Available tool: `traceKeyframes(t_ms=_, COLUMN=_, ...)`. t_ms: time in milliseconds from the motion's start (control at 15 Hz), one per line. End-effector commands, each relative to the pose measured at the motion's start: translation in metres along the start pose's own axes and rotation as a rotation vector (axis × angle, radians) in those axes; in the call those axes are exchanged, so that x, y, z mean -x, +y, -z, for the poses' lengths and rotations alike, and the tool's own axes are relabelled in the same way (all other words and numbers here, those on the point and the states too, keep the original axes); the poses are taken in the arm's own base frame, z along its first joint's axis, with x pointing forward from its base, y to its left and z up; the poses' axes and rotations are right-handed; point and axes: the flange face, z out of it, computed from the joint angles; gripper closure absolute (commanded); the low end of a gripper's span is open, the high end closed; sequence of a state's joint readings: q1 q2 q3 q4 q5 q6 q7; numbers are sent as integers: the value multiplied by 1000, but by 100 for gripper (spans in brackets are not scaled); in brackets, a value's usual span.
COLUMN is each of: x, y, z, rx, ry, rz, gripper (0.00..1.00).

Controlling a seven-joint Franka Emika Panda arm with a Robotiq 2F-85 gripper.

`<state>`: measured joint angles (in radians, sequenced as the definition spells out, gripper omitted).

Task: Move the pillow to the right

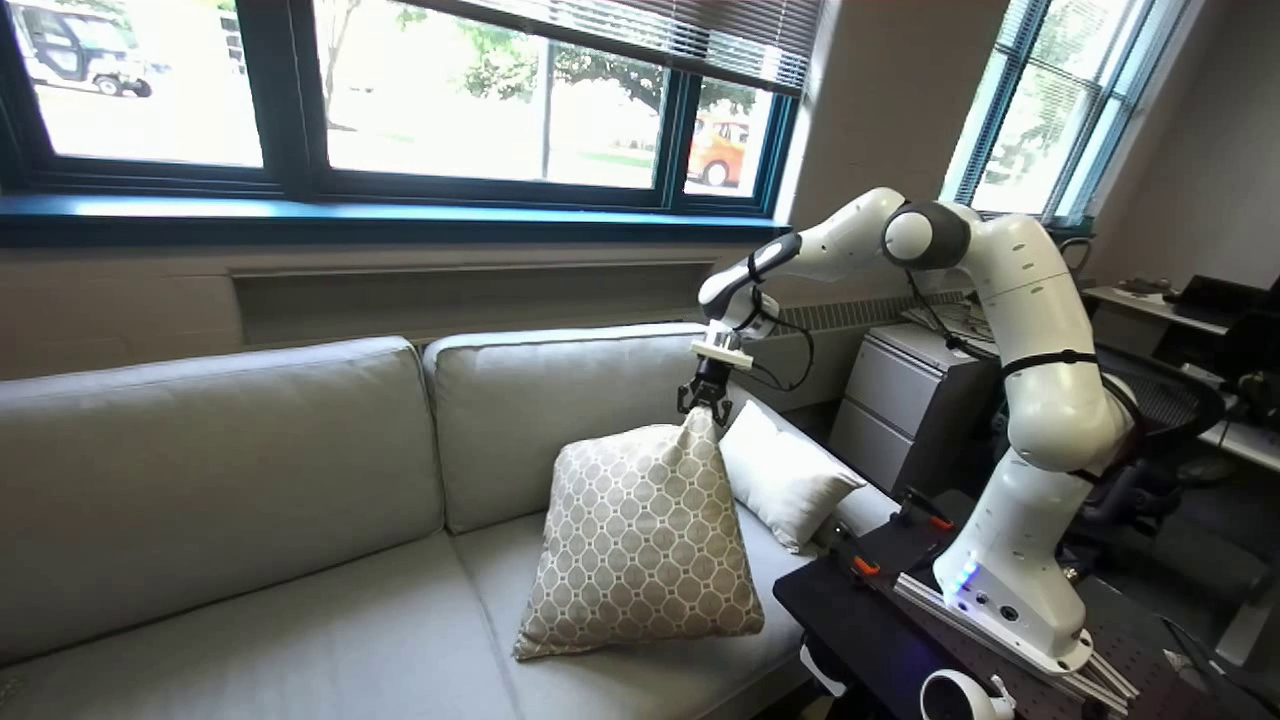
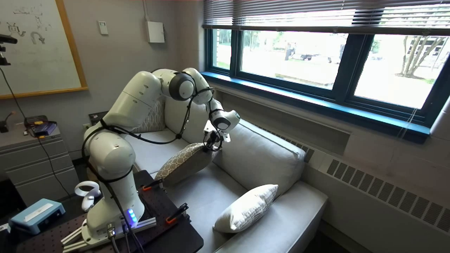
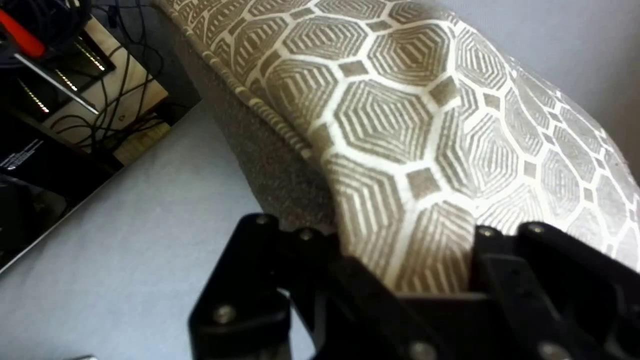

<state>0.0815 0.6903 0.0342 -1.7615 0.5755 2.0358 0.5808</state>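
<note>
Nearest, in the wrist view, the hand point(image 3: 407, 260) grips a corner of the pillow point(image 3: 400, 125), the cloth pinched between its black fingers point(image 3: 515, 292); this view alone takes in a red-handled tool point(image 3: 25, 37) and a patch of white print point(image 3: 22, 154) on something black, too small to read. In an exterior view a blue box point(image 2: 35, 220) by the arm point(image 2: 109, 151) carries a white label point(image 2: 39, 212), likewise too small to make out. In both exterior views the pillow slants up from the seat of the grey sofa point(image 1: 250, 600), its gripped corner uppermost. An exterior view shows a stretch of seat between it and the smaller white pillow point(image 2: 248, 209), plus another patterned pillow point(image 2: 154, 117) partly behind the arm. Farther off there, a whiteboard point(image 2: 38, 52) bears marker drawings and unreadable scrawl. Outside the window point(image 1: 490, 110), an orange car point(image 1: 718, 150) appears in an exterior view.
</note>
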Motion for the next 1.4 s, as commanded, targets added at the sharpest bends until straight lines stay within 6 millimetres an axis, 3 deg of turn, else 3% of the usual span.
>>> traceKeyframes(t_ms=0, x=18, y=60, z=51, rx=-79, ry=-5, rz=-55, gripper=100)
traceKeyframes(t_ms=333, x=-2, y=141, z=115, rx=-171, ry=-3, rz=-130, gripper=100)
traceKeyframes(t_ms=600, x=-25, y=205, z=182, rx=-179, ry=5, rz=-171, gripper=100)
traceKeyframes(t_ms=733, x=-32, y=226, z=219, rx=-153, ry=9, rz=-197, gripper=100)
traceKeyframes(t_ms=1000, x=-38, y=234, z=292, rx=-118, ry=23, rz=-198, gripper=100)
traceKeyframes(t_ms=1200, x=-33, y=215, z=331, rx=-107, ry=49, rz=-161, gripper=100)
traceKeyframes(t_ms=1333, x=-25, y=195, z=344, rx=-97, ry=72, rz=-120, gripper=100)
